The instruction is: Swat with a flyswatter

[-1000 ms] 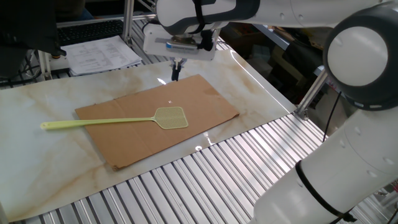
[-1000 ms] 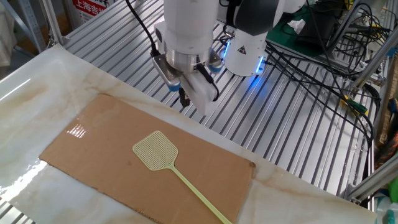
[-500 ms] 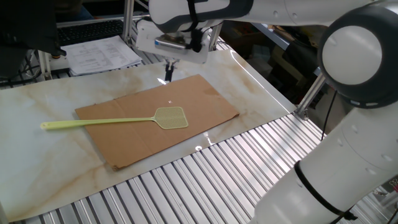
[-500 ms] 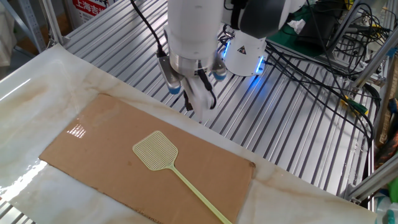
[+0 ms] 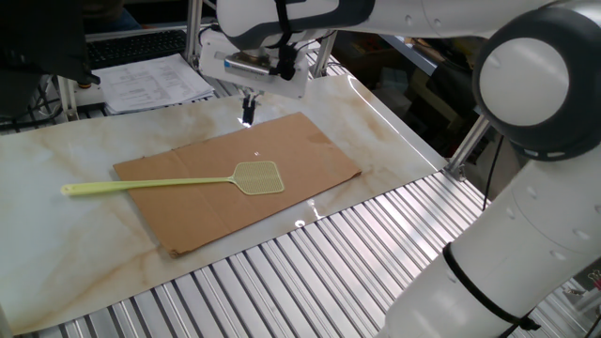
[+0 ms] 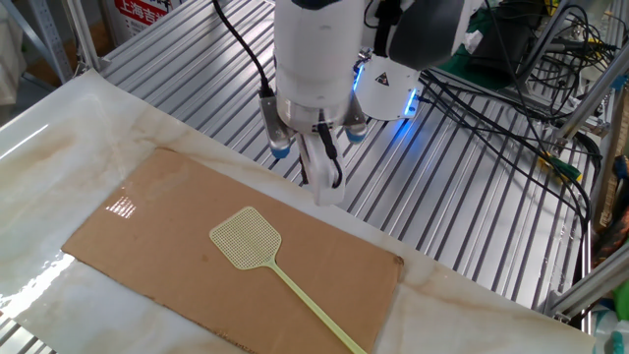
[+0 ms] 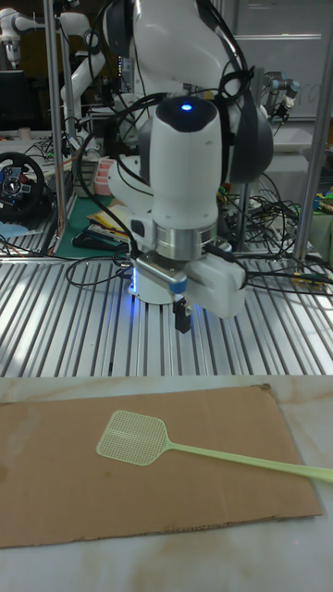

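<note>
The pale yellow-green flyswatter point(image 5: 257, 176) lies flat on a brown cardboard sheet point(image 5: 305, 150), its long handle running off the sheet's left edge onto the marble tabletop. In the other fixed view its mesh head point(image 6: 246, 238) sits mid-sheet, and in the tall view the flyswatter point(image 7: 132, 436) lies below the arm. My gripper point(image 5: 247, 111) hangs above the sheet's far edge, well clear of the swatter. Its dark fingers point(image 7: 182, 317) point down, look pressed together and hold nothing. In the other fixed view the gripper point(image 6: 317, 167) hovers over the ribbed metal just beyond the cardboard point(image 6: 147, 211).
The marble tabletop point(image 5: 56, 150) is bordered by a ribbed aluminium surface point(image 5: 329, 263). A stack of papers point(image 5: 155, 83) lies at the back left. Cables point(image 6: 511, 88) and the robot base crowd the far side. A steering wheel point(image 7: 18, 185) sits on a side bench.
The gripper has moved left along the cardboard's far edge in one fixed view, and the wrist has turned. The flyswatter and cardboard have not moved.
</note>
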